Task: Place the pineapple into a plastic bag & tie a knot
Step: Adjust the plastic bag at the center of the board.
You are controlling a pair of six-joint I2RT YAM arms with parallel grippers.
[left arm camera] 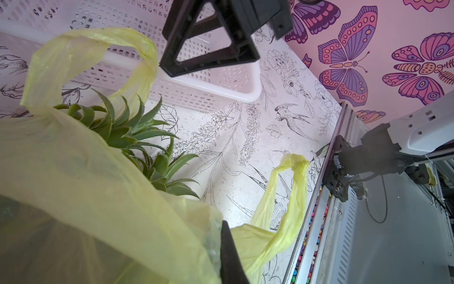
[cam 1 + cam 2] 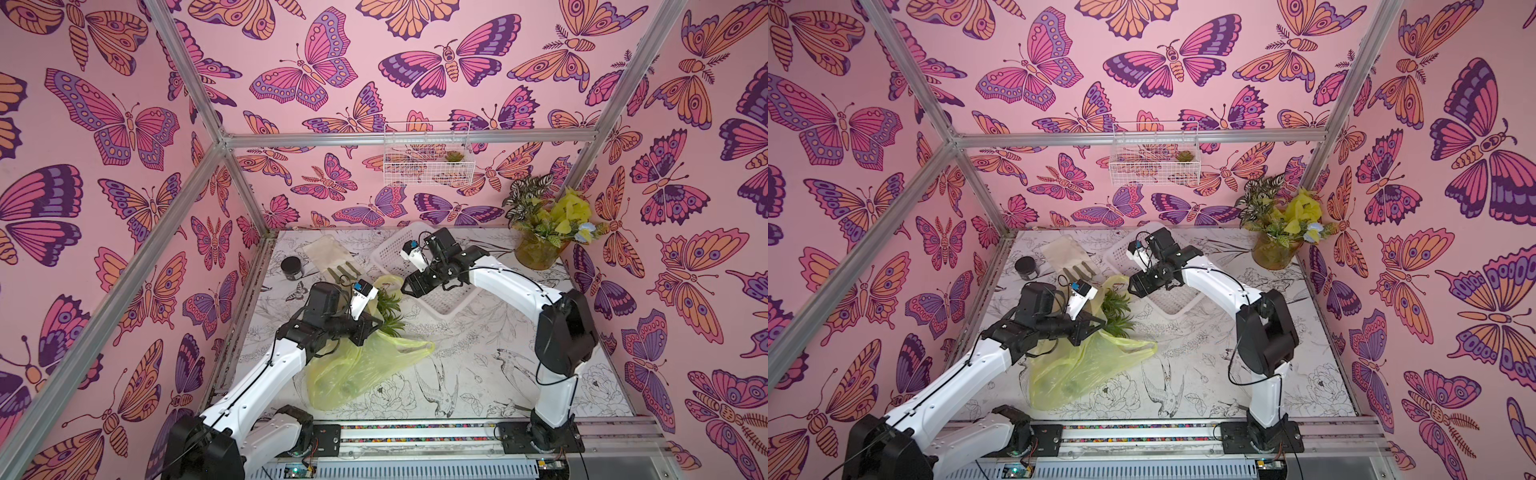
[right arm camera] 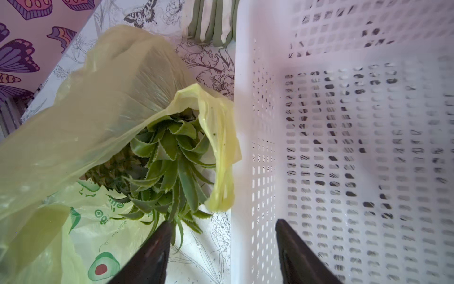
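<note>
Thin translucent yellow-green plastic bag (image 2: 357, 374) lies at 8 o'clock on the table (image 2: 478, 374), spiky-crowned pineapple (image 2: 389, 309) inside. The film looks light, limp and slippery, so take its 2 loops: far loop handle (image 2: 390, 282) at 12 o'clock of the crown, near loop handle (image 2: 415, 347) at 4. Left claw (image 2: 372, 326) is clamped tight on the bag's mouth, right claw (image 2: 408, 287) is partly spread and holds nothing by the far loop, and the white perforated plastic basket (image 2: 446, 305) just behind could snag it; black round jar (image 2: 292, 266) at 10 o'clock is well apart.

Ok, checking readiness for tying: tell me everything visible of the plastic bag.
The plastic bag is thin, translucent yellow-green with green avocado prints, lying crumpled on the table. The pineapple is inside, crown poking from the open mouth. Both loop handles are free, untied. The left gripper is shut on its rim.
</note>
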